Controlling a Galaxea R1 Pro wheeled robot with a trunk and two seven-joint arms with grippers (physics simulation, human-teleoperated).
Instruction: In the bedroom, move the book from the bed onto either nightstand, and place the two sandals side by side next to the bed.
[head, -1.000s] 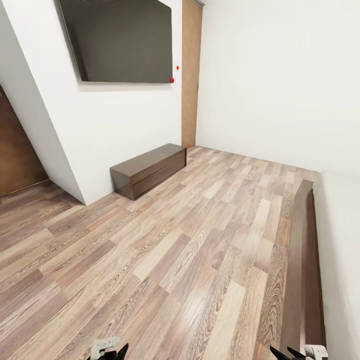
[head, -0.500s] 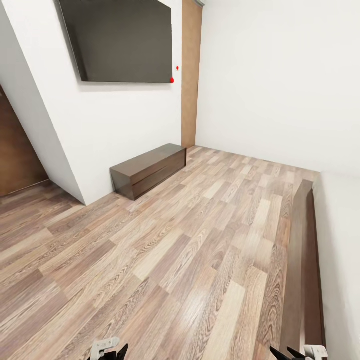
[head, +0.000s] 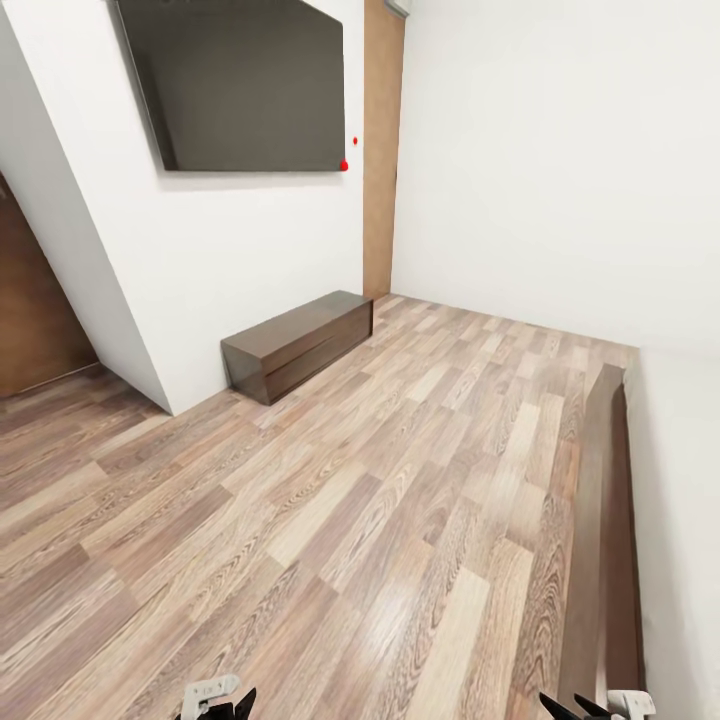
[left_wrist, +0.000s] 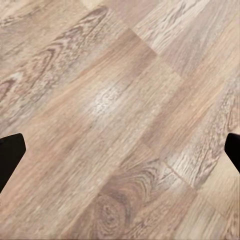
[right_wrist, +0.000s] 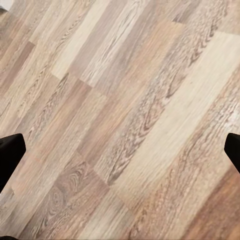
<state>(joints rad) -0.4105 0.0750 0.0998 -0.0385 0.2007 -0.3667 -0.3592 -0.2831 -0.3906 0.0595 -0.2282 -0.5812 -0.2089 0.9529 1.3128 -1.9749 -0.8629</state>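
The bed (head: 607, 500) runs along the right edge of the head view, showing its dark brown frame rail and a strip of off-white mattress (head: 690, 470). The book, the nightstand and the sandals are out of view. My left gripper (head: 225, 706) and right gripper (head: 585, 708) peek in at the bottom edge, low over the wood-plank floor (head: 350, 520). In the wrist views the left gripper (left_wrist: 120, 155) and the right gripper (right_wrist: 120, 155) hover above bare planks. Their dark fingertips (left_wrist: 9, 152) (right_wrist: 9, 152) are spread far apart, and both are open with nothing held.
A low dark brown cabinet (head: 300, 340) stands against the white wall under a wall-mounted black screen (head: 240, 85). A brown door (head: 30, 310) is at far left and a brown panel (head: 382, 150) is in the far corner. Floor stretches between the cabinet and the bed.
The whole head view has shifted slightly, so the camera moved a little. Nothing in the room has moved, and both grippers hold the same pose.
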